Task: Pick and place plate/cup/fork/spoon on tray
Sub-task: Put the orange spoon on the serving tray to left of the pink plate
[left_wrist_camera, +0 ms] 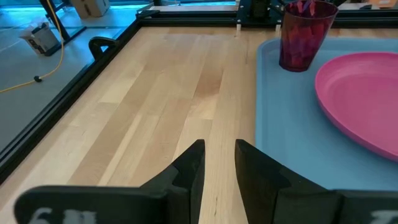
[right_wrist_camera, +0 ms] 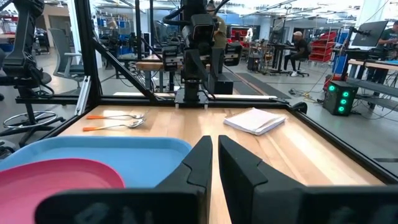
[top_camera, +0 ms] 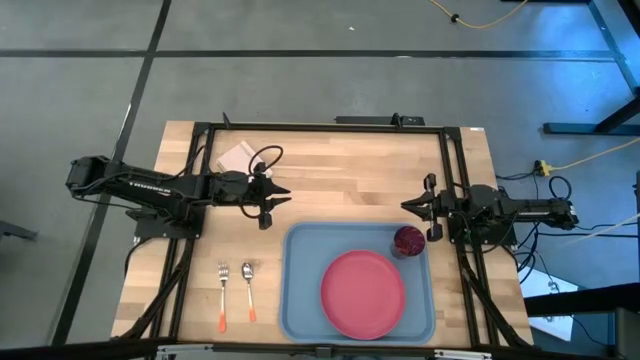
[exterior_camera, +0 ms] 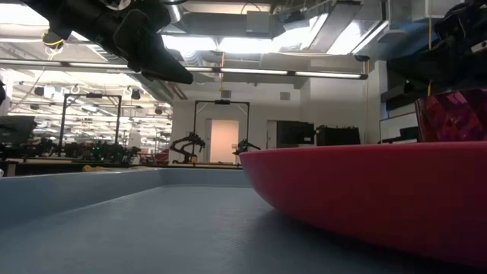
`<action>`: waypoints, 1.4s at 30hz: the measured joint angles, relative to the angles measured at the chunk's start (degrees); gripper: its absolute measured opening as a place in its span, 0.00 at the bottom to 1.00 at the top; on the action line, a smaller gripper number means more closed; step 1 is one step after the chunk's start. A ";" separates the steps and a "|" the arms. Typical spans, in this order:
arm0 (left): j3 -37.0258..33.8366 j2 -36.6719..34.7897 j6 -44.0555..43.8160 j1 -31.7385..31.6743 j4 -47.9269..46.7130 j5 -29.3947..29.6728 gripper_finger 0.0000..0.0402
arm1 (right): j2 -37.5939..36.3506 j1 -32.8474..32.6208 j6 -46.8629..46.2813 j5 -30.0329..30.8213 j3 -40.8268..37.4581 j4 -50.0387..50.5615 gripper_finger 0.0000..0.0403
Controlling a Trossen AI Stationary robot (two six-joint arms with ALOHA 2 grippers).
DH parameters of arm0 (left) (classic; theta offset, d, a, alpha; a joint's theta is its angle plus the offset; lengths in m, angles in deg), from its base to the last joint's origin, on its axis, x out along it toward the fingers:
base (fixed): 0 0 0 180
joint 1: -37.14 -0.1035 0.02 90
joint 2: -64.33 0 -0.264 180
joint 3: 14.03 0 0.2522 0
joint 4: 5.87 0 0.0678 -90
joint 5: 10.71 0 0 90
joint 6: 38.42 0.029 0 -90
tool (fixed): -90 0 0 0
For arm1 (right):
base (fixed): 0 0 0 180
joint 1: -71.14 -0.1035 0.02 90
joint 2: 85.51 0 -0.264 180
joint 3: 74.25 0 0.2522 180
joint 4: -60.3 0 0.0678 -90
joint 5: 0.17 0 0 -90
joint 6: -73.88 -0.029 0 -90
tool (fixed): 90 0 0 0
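Observation:
The light-blue tray (top_camera: 300,300) lies at the table's near edge, right of the middle. The pinkish-red plate (top_camera: 363,293) lies flat in it. The dark red cup (top_camera: 408,240) stands upright in the tray's far right corner. The fork (top_camera: 222,290) and the spoon (top_camera: 248,288) lie side by side on the wood left of the tray, with their orange handles toward the near edge. My left gripper (top_camera: 288,197) hovers above the bare wood beyond the tray's far left corner, narrowly open and empty. My right gripper (top_camera: 405,205) hovers just beyond the cup, shut and empty.
A white square pad (top_camera: 238,157) lies at the far left of the table and also shows in the right wrist view (right_wrist_camera: 255,120). A black frame (top_camera: 320,126) runs round the table's edges. Bare wood lies between the two grippers, beyond the tray.

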 joint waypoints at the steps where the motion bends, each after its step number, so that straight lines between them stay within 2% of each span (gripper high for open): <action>1: 0.00 0.00 0.00 0.00 0.00 -0.02 0.20 | -0.01 0.00 0.03 0.00 0.00 0.01 0.08; 15: 0.00 0.00 -0.23 0.00 2.12 -0.01 0.20 | 0.01 0.00 0.00 0.02 0.00 0.00 0.08; 23: 0.02 -0.02 -5.77 0.02 2.27 -3.50 0.20 | 0.03 0.00 0.13 0.02 -0.01 0.01 0.08; 28: 0.04 -0.02 -15.71 0.02 1.38 -4.91 0.20 | 0.03 0.00 0.13 0.02 -0.02 0.00 0.08; 30: 0.02 -0.02 -17.00 0.02 -0.78 -5.55 0.20 | 0.03 0.00 0.01 0.02 -0.02 0.00 0.08; 34: 0.04 -0.02 -19.52 0.00 -2.96 -3.89 0.20 | 0.03 0.00 0.08 0.02 -0.02 -0.01 0.08; 38: 0.02 -0.02 -28.58 0.04 -4.36 -3.47 0.20 | 0.03 -0.01 0.13 0.02 -0.02 0.00 0.08; 42: 0.04 -0.02 -34.07 0.04 -6.51 -3.60 0.20 | 0.03 -0.02 0.07 0.02 -0.02 -0.01 0.08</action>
